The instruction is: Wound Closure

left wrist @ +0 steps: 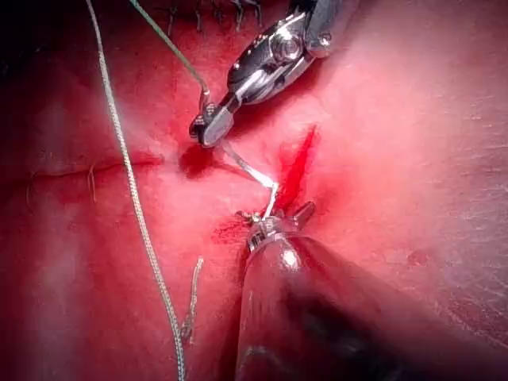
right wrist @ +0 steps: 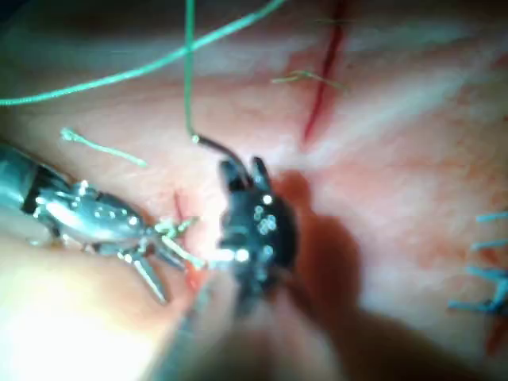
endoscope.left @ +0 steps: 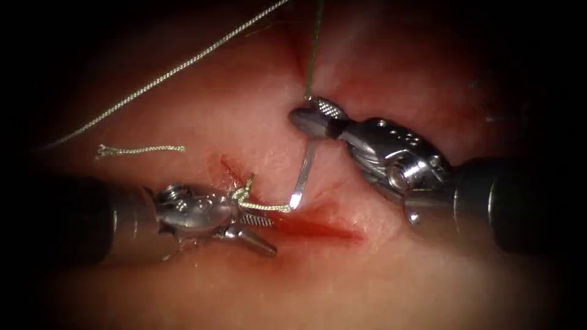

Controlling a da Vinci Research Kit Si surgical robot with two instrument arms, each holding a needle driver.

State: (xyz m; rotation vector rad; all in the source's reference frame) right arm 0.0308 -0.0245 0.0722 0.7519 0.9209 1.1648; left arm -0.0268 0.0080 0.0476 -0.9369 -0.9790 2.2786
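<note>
The right tool (endoscope.left: 309,116) has its fingers closed on the needle (endoscope.left: 304,174) near its thread end, above the tissue (endoscope.left: 379,281). The needle curves down from those fingers toward the left tool (endoscope.left: 260,229), its tip just beside that tool's upper finger. The left tool's fingers stand apart, with a short knotted thread (endoscope.left: 260,206) lying across them at the cut (endoscope.left: 318,227). A cut end of thread (endoscope.left: 139,149) lies well apart.
</note>
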